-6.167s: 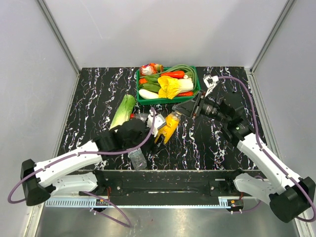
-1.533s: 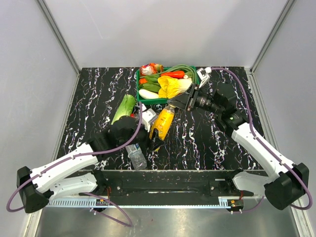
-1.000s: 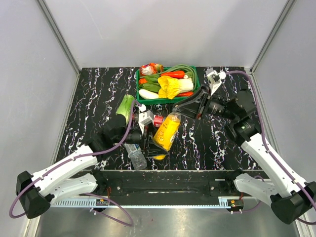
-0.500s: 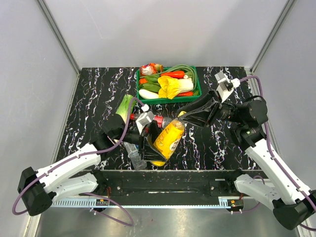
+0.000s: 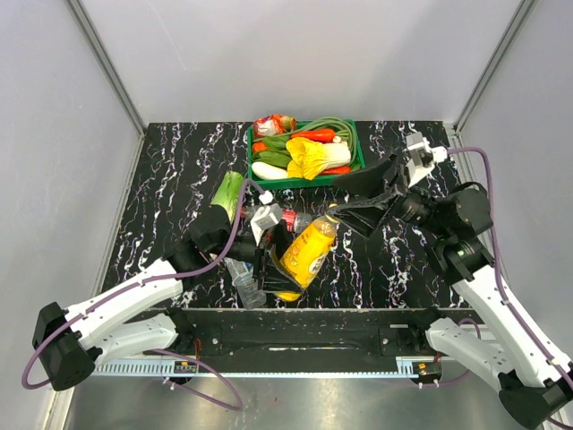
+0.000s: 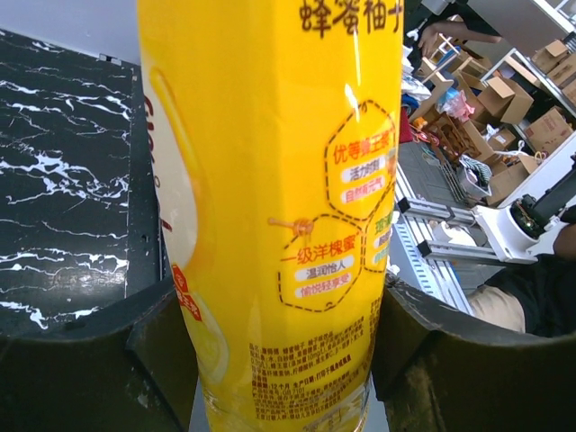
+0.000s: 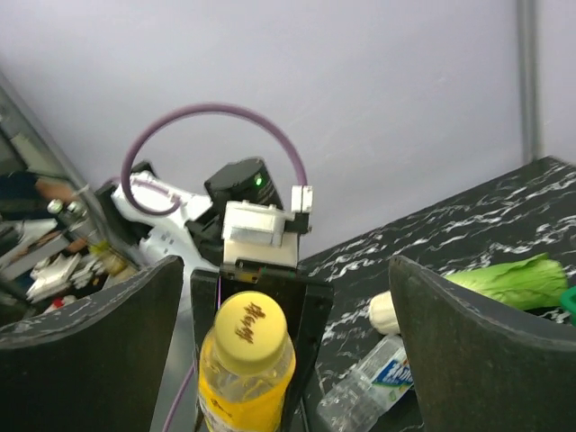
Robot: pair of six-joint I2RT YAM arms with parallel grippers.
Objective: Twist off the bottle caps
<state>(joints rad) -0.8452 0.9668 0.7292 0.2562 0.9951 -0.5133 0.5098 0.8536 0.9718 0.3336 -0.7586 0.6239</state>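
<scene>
While L jaws clamp the yellow bottle (image 6: 270, 207), R jaws gape wide, clear of its yellow cap (image 7: 245, 331).

One yellow bottle (image 5: 309, 251), one yellow cap (image 7: 244, 321), two other bottles (image 5: 243, 285), one basket (image 5: 269, 184), one loose leafy vegetable (image 5: 228, 193).

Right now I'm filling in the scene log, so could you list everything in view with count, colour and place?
yellow bottle: 1, yellow, tilted, near centre
yellow cap: 1, yellow, on that bottle
clear bottle: 1, clear, lying near front edge
red-marked bottle: 1, clear and red, partly hidden behind left pincer
leafy vegetable: 1, green, on table left of basket
basket: 1, green, back centre
vegetables: several, red, yellow, white, green, in basket
table: 1, black marbled
left pincer: 1, black, shut on yellow bottle
right pincer: 1, black, open, facing yellow cap
</scene>
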